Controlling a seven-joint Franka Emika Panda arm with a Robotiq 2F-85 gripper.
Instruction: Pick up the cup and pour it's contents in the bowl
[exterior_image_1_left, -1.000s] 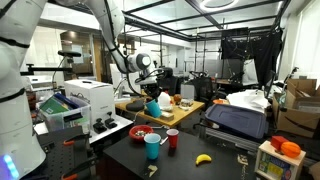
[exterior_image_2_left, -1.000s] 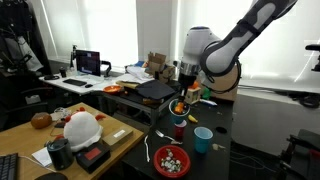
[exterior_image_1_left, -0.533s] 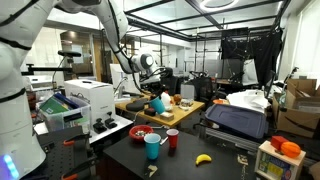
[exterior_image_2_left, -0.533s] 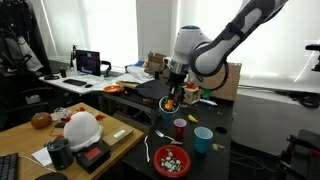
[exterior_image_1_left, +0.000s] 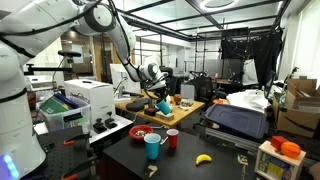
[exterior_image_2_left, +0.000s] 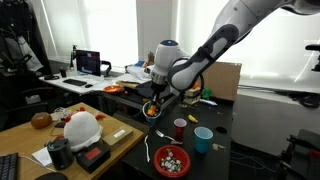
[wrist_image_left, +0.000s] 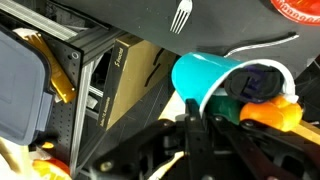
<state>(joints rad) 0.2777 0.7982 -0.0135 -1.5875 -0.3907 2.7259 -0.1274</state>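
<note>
Past the far edge of the dark table (exterior_image_1_left: 185, 168), short of the bowl (exterior_image_1_left: 142, 133): blue cup (exterior_image_1_left: 163, 104), tilted, clamped between the jaws of the gripper (exterior_image_1_left: 160, 99); recommended handling: centre its mouth above the bowl, then tip slowly and low.

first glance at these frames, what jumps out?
The gripper holds the blue cup tilted in mid-air, up behind the black table and not over the red bowl. The bowl sits on that table with a teal cup, a small red cup and a banana nearby.
</note>
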